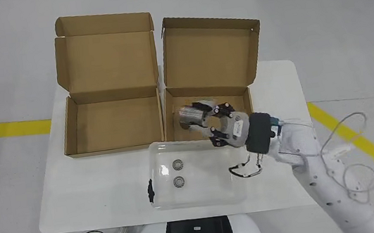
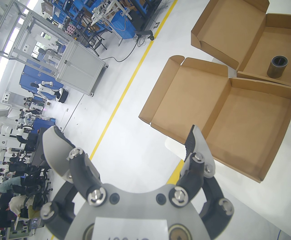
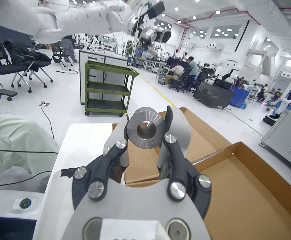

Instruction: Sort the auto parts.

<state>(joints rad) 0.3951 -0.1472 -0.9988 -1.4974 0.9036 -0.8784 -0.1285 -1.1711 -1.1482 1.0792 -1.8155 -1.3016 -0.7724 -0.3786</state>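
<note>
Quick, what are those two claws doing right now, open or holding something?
Left gripper: open, empty.
Right gripper: closed, holding a metal sleeve.

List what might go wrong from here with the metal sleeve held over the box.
1. The right end effector pinches the metal sleeve across its smooth round side, near the fingertips; it may slip or roll out early.
2. A dark sleeve already stands in the right-hand box; a release above it might strike it or tip it over.
3. The clear tray lies close by that arm's wrist, so a low retreat may nudge it.
</note>
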